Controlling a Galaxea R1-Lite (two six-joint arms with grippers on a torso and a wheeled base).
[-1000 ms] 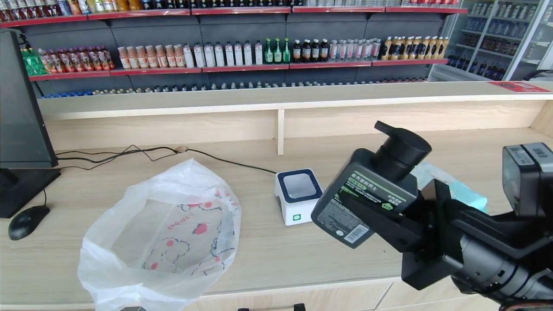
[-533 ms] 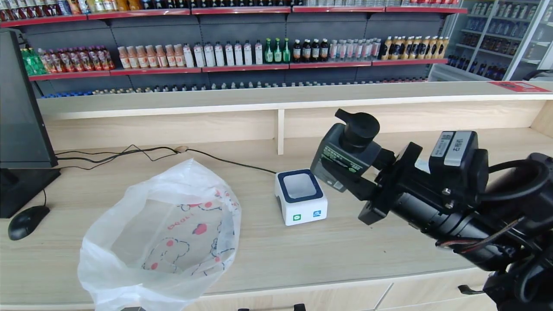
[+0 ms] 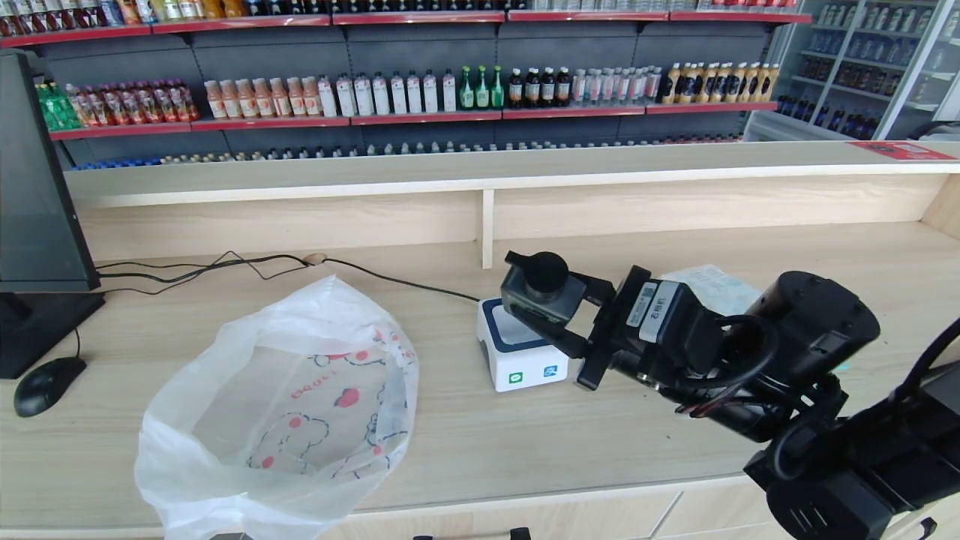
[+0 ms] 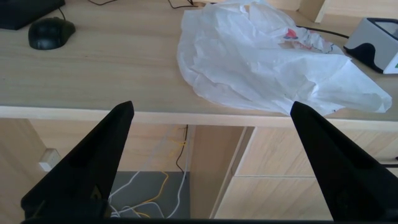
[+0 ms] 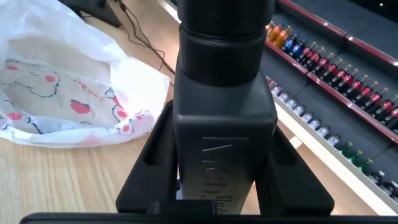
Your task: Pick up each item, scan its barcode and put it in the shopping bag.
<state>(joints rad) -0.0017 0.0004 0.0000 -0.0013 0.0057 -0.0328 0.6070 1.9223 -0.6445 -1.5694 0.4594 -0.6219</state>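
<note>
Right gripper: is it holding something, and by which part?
Yes. The right gripper holds a dark pump bottle by the two sides of its body, below the pump cap. The left gripper is open and holds nothing.

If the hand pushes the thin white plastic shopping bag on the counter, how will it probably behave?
The thin white plastic shopping bag is crumpled and translucent, so probably floppy and very light; it would likely crumple or slide on the smooth wooden counter. Its open mouth holds itself only loosely and may collapse.
</note>
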